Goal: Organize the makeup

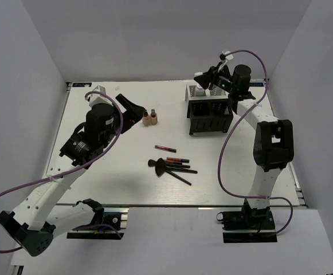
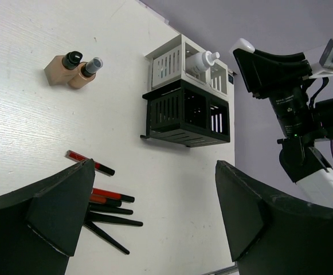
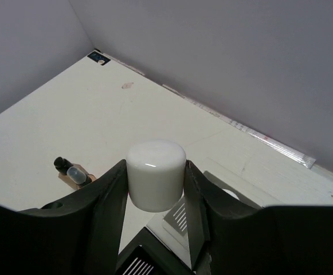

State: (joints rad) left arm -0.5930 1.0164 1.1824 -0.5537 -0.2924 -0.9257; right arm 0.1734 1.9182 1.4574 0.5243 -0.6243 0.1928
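1. A white desk [image 1: 132, 183] with a faint grain sits inside a booth of plain grey-lilac walls [image 1: 155, 34] on three sides. A small faint stain [image 3: 127, 86] marks the desk near its back edge.
2. The right gripper [image 3: 155, 166] has its fingers clenched on a small white container [image 3: 156, 183], over the white rear section of the mesh organizer [image 1: 211, 117] at back right.
3. The left gripper [image 2: 155, 172] hangs over the desk's left side with its fingers released and nothing between them.
4. Two tan bottles [image 1: 149, 118] sit side by side, touching, mid-desk. The pencils and brushes [image 1: 173, 163] lie clustered nearer the arms.
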